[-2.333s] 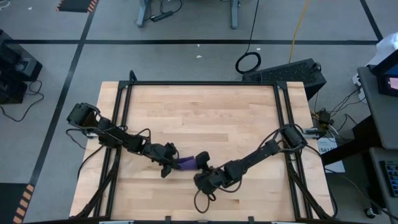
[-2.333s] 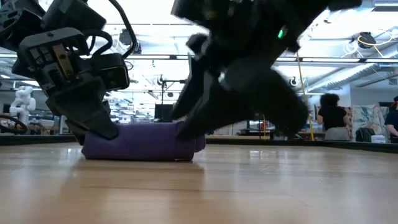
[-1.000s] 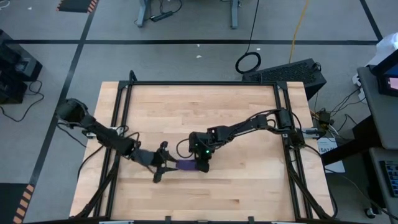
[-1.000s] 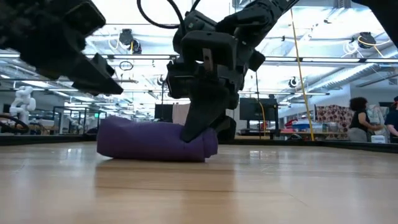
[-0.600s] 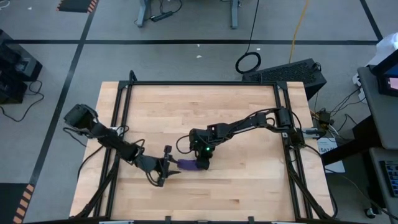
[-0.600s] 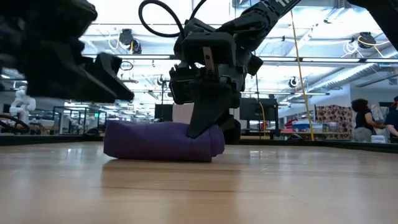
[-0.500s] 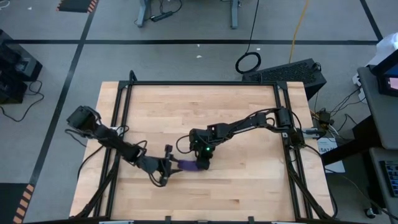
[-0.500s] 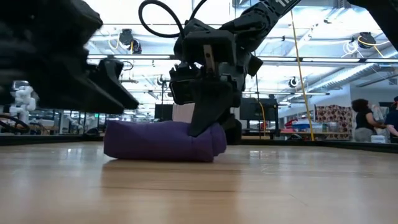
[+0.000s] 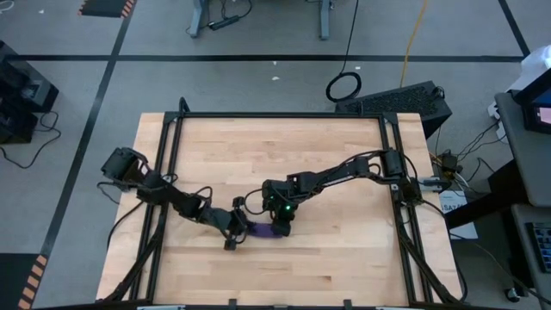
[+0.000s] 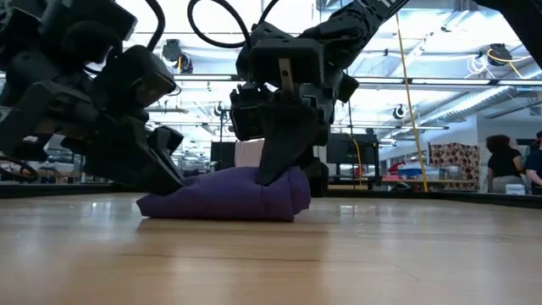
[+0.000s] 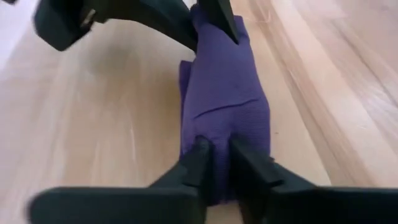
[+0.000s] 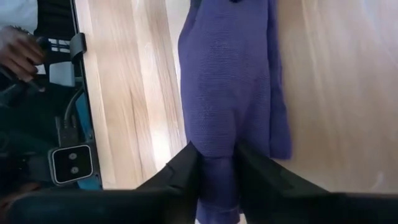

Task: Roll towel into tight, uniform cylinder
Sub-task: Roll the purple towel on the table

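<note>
Two grippers pinch opposite ends of the towel (image 10: 224, 196), rolled near the table's (image 9: 344, 172) front centre: left gripper (image 11: 219, 163) narrow on one end, right gripper (image 12: 217, 163) on the other. Uneven pulls risk loosening the roll.

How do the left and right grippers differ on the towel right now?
The left gripper reaches in low and slanted at the towel end nearer its side; the right gripper comes down steeply on the opposite end. Both pinch purple cloth between their fingers on the table.
</note>
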You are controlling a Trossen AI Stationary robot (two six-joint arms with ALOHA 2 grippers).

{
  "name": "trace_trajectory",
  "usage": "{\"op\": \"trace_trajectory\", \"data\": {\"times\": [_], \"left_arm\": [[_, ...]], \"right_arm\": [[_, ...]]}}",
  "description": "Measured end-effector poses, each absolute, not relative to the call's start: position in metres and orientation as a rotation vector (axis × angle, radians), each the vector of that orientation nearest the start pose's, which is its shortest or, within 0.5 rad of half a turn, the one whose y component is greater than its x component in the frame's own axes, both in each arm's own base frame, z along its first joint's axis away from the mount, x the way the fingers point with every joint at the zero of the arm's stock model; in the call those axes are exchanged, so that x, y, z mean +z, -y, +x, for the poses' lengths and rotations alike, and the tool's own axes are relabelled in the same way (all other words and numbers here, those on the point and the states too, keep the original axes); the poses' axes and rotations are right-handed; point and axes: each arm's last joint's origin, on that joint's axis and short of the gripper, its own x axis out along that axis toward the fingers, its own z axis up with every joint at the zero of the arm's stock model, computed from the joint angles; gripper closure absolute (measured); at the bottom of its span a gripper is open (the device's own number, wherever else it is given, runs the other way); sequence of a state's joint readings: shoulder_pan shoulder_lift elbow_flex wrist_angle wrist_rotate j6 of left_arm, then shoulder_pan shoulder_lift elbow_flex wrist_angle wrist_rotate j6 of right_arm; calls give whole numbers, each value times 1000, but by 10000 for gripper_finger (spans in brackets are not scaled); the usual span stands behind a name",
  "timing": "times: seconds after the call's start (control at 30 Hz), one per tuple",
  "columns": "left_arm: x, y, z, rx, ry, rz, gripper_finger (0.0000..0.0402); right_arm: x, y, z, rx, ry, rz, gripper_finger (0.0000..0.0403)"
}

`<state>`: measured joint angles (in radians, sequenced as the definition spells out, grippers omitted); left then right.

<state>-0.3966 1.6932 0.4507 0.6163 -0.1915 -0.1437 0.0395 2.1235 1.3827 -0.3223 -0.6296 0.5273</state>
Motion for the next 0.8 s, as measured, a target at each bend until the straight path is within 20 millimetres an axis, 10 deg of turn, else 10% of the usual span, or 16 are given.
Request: {"op": "trace_trajectory", "data": {"times": [0.27, 0.8], "left_arm": [[94, 90, 248, -142, -679, -116, 384], [92, 74, 252, -184, -774, -465, 388]], "right_arm": [[138, -41, 420, 343, -1138, 570, 272], [164, -135, 387, 33, -1025, -346, 266]]}}
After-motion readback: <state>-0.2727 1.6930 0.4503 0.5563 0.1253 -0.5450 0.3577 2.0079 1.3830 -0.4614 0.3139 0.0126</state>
